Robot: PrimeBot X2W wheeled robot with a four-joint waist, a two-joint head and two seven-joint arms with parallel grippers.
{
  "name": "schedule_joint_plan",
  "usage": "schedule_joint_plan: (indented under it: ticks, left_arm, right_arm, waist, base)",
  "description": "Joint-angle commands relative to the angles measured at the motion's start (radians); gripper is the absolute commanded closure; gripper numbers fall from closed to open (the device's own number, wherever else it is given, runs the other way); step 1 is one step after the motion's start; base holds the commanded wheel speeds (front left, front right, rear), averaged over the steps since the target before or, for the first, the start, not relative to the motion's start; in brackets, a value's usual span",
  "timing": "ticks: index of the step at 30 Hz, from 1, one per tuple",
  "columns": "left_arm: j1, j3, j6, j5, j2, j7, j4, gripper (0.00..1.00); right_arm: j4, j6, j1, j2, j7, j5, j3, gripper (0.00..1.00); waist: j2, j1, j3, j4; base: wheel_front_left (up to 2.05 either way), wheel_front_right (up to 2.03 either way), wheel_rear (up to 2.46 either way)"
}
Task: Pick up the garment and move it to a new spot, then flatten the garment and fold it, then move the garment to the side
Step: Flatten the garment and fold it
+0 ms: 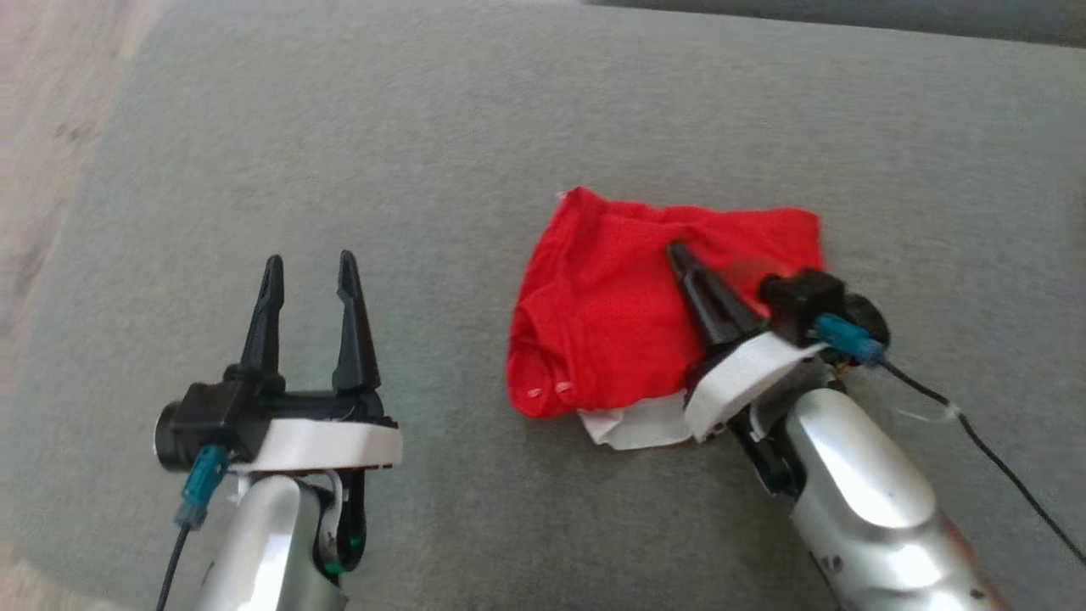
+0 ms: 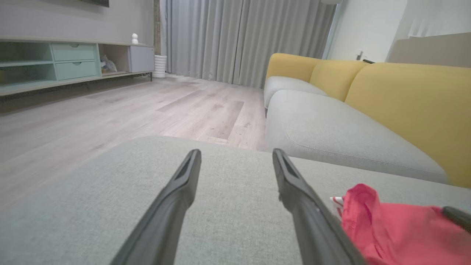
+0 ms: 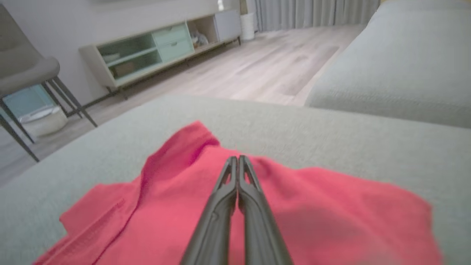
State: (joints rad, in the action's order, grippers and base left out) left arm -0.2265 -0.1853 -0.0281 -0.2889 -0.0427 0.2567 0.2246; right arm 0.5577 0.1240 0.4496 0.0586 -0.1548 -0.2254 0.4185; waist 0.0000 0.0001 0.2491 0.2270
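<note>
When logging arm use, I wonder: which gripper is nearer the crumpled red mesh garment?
Right. The right gripper lies over the garment, fingers shut, tips above its middle; the left gripper hangs open beside it, apart.

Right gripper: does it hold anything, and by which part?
The right gripper is shut, tips in the air above the crumpled red mesh garment; whether cloth is pinched cannot be told.

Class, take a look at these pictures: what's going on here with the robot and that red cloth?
A two-armed robot is working on a crumpled red garment lying on a grey cushion. Its right pincer is shut, tips above the garment's middle; whether fabric is pinched between them is unclear. The left pincer is open and holds nothing, over bare cushion beside the garment.
</note>
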Motion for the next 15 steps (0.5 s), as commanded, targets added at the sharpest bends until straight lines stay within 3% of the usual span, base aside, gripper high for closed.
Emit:
schedule_joint_plan:
  ticks: [1,7,15]
  left_arm:
    - [-0.037,0.025,-0.007,-0.006,-0.008,0.005,-0.027,0.0]
    - [-0.05,0.015,-0.011,-0.016,-0.008,0.005,-0.025,0.0]
    - [-0.049,0.016,-0.019,-0.026,-0.008,0.005,-0.027,0.0]
  right_arm:
    - [-0.014,0.007,0.031,-0.008,0.006,-0.01,0.028,1.0]
    - [0.114,0.007,0.111,-0.008,0.036,-0.08,0.2,1.0]
    - [0.102,0.007,0.148,-0.008,-0.005,-0.206,0.397,1.0]
  waist:
    - [0.0,-0.0001,0.02,0.035]
    - [0.0,-0.0001,0.035,0.074]
    - [0.0,-0.0001,0.035,0.074]
  base:
    - [0.0,0.0,0.0]
    - [0.0,0.0,0.0]
    - [0.0,0.0,0.0]
